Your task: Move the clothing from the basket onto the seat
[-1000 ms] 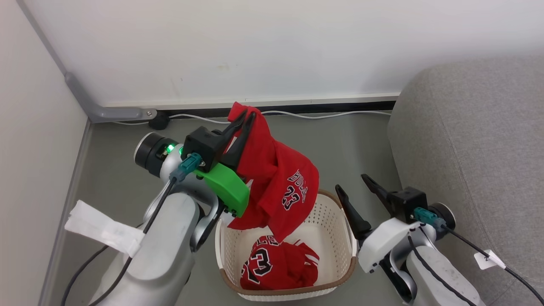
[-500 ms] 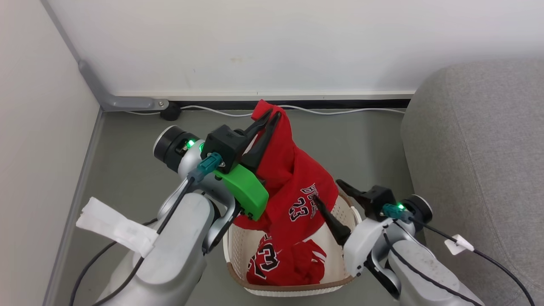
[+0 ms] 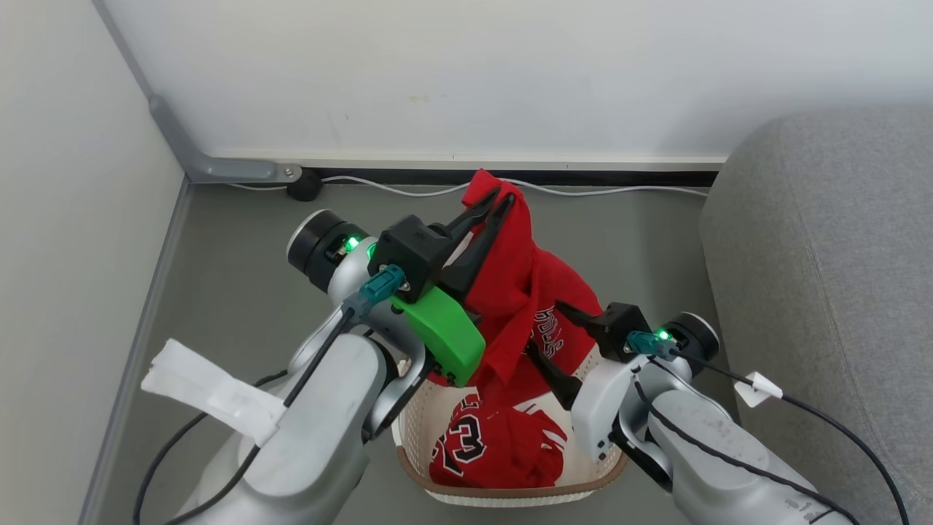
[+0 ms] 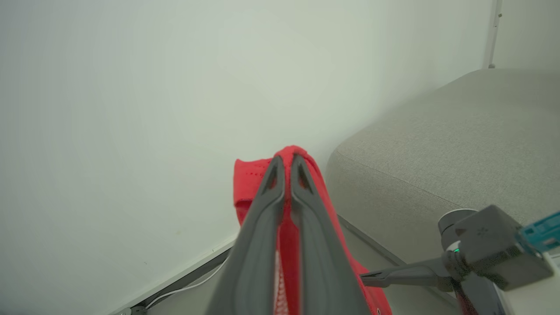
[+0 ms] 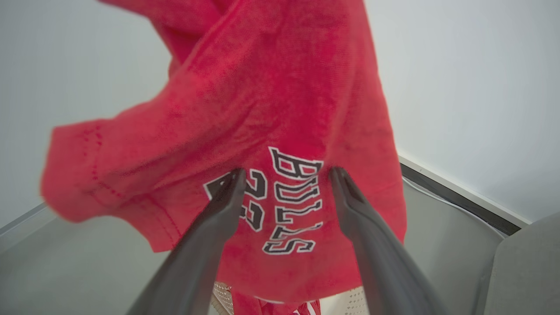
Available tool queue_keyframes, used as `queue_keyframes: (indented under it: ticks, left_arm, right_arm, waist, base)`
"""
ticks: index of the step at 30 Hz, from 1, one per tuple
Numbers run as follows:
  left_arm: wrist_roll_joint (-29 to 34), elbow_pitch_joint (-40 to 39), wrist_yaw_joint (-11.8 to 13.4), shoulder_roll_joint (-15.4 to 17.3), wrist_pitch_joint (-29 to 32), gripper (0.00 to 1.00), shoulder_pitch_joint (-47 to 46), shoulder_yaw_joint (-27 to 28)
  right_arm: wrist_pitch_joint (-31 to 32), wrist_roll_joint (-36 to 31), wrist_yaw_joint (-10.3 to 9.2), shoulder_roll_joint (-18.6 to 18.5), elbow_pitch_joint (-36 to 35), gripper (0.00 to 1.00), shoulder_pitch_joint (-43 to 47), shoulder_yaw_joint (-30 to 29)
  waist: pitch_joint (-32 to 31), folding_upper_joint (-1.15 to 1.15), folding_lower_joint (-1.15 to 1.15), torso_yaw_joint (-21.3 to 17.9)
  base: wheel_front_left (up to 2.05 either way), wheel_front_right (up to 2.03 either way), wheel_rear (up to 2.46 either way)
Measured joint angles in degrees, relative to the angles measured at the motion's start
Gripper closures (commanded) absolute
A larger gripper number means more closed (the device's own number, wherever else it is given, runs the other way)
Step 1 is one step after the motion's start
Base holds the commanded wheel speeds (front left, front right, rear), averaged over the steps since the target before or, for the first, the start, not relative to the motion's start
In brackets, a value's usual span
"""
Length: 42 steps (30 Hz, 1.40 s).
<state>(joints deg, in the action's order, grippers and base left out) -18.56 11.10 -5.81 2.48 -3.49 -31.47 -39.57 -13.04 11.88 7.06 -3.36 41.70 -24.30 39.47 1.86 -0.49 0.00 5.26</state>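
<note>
My left gripper (image 3: 503,195) pinches a red shirt (image 3: 521,284) tight above the basket (image 3: 510,497). My right gripper (image 3: 545,327), wide open and empty, has swung in against it, likely a second grip before the sofa (image 3: 824,240).

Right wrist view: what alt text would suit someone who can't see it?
A red garment lettered BULLS hangs close to the camera, with the two dark fingers of the open right gripper standing either side of the lettering. Behind are a pale wall and grey floor, a sliver of cream basket below, and a grey sofa corner at lower right.
</note>
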Motion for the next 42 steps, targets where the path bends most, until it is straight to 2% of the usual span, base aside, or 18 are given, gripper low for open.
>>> queue_keyframes:
  ticks: [8, 9, 11, 13, 15, 16, 22, 30, 31, 32, 35, 36, 37, 38, 39, 42]
  left_arm:
    - [-1.44, -1.94, 0.03, 0.0, 0.91, 1.0, -0.01, -1.58]
    - [-1.53, -2.14, 0.05, 0.0, 0.92, 1.0, -0.01, -1.69]
    - [-1.83, -2.54, 0.26, 0.0, 0.93, 1.0, -0.01, -1.86]
    - [-1.96, -2.86, 0.33, 0.01, 0.99, 1.0, -0.01, -2.01]
    - [-2.29, -3.32, 0.68, 0.01, 1.01, 1.0, 0.0, -2.16]
    - [-2.29, -3.32, 0.68, 0.01, 1.01, 1.0, 0.0, -2.16]
    - [-2.44, -3.93, 1.51, 0.01, 1.49, 1.0, 0.0, -2.03]
    - [-2.96, -2.97, 4.35, 0.42, 1.65, 1.0, 0.75, 1.51]
    - [-2.97, -2.8, 4.6, 0.63, 1.65, 0.95, 1.13, 1.92]
    - [-3.08, -2.69, 4.88, 0.7, 1.49, 0.8, 1.57, 2.33]
    - [-5.02, -2.37, 5.44, 0.91, 1.31, 0.48, 3.02, 3.27]
    - [-5.24, -2.24, 5.75, 0.93, 0.9, 0.48, 3.42, 3.6]
    - [-5.48, -2.18, 5.88, 1.03, 0.81, 0.35, 3.77, 3.92]
    - [-5.61, -2.08, 5.9, 1.16, 0.51, 0.13, 3.99, 4.13]
    - [-5.92, -2.08, 5.9, 1.21, 0.1, 0.0, 4.24, 4.43]
    - [-5.98, -1.99, 5.91, 1.62, -0.73, 0.0, 4.98, 4.95]
  right_arm:
    - [0.04, 2.52, 0.0, -0.08, 1.34, 0.0, -3.21, 3.72]
    - [0.04, 2.87, 0.01, -0.08, 1.35, 0.24, -3.54, 4.2]
    - [0.04, 2.88, 0.01, -0.09, 1.41, 0.56, -4.15, 5.27]
    - [0.04, 3.02, 0.01, -0.09, 1.63, 0.75, -4.92, 6.1]
    - [0.01, 3.37, 0.01, -0.1, 1.91, 0.86, -5.76, 6.84]
    - [0.01, 3.37, 0.01, -0.1, 1.91, 0.99, -5.76, 6.84]
    - [-0.08, 5.44, 0.07, -0.11, 2.27, 1.0, -7.16, 7.83]
    - [-0.63, 6.94, 0.07, -0.12, 2.2, 1.0, -8.31, 8.09]
    - [-0.7, 7.12, 0.07, -0.12, 2.2, 1.0, -8.44, 7.79]
    - [-0.82, 7.5, 0.07, -0.13, 2.21, 1.0, -8.52, 7.49]
    - [-0.88, 8.17, 0.07, -0.14, 2.26, 1.0, -8.75, 6.48]
    - [-0.88, 8.33, 0.05, -0.14, 2.27, 1.0, -8.84, 6.03]
    - [-0.9, 8.36, -0.01, -0.14, 2.26, 1.0, -9.03, 5.63]
    - [-1.07, 8.39, -0.09, -0.14, 2.25, 1.0, -9.29, 5.09]
    - [-1.08, 8.44, -0.19, -0.15, 2.25, 1.0, -9.53, 4.55]
    - [-1.13, 8.55, -1.15, -0.16, 2.14, 1.0, -10.07, 2.82]
  waist:
    - [0.19, 0.0, 0.0, 0.95]
    - [0.24, 0.0, 0.0, 1.05]
    - [0.34, 0.0, 0.0, 1.23]
    - [0.47, 0.0, 0.0, 1.39]
    - [0.6, 0.0, 0.0, 1.51]
    - [0.6, 0.0, 0.0, 1.51]
    - [0.92, 0.0, 0.0, 1.55]
    - [1.48, 0.0, 0.0, 0.0]
    - [1.56, 0.0, 0.0, -0.3]
    - [1.64, 0.0, 0.0, -0.61]
    - [1.88, 0.0, 0.0, -1.64]
    - [1.95, 0.0, 0.0, -2.01]
    - [2.01, 0.0, 0.01, -2.38]
    - [2.07, 0.0, 0.0, -2.77]
    - [2.12, 0.0, 0.0, -3.15]
    - [2.27, 0.0, 0.0, -4.32]
  base:
    - [0.0, 0.0, 0.0]
    - [0.0, 0.0, 0.0]
    - [0.0, 0.0, 0.0]
    - [0.0, 0.0, 0.0]
    - [0.0, 0.0, 0.0]
    - [0.0, 0.0, 0.0]
    - [0.0, 0.0, 0.0]
    - [0.0, 0.0, 0.0]
    - [0.0, 0.0, 0.0]
    - [0.0, 0.0, 0.0]
    - [0.0, 0.0, 0.0]
    - [0.0, 0.0, 0.0]
    - [0.0, 0.0, 0.0]
    - [0.0, 0.0, 0.0]
    - [0.0, 0.0, 0.0]
    - [0.0, 0.0, 0.0]
